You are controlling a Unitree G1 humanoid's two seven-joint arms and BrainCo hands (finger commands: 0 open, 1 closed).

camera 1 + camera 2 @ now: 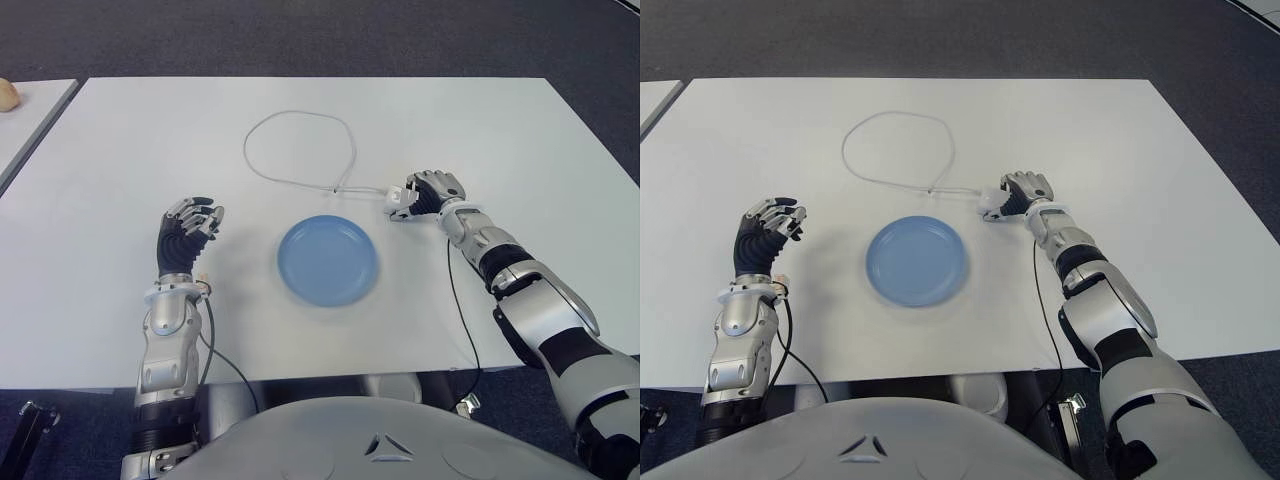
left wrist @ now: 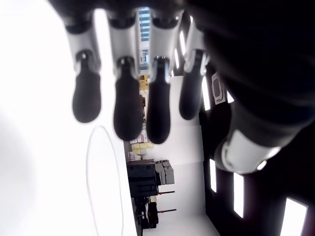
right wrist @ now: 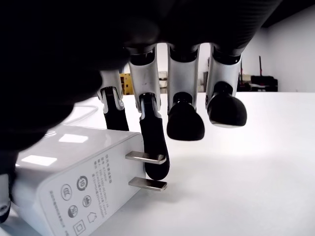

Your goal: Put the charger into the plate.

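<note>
The left hand (image 1: 188, 232) shows left of the blue plate (image 1: 327, 259), fingers loosely curled and holding nothing. Right of the plate on the white table (image 1: 120, 150), the right hand (image 1: 425, 193) curls over the white charger (image 3: 74, 182) (its cable (image 1: 300, 150) loops behind).

The charger (image 3: 74, 182) is cut off by the right wrist view's lower edge and partly covered by the right hand (image 1: 425, 195); a firm grasp cannot be confirmed.
</note>
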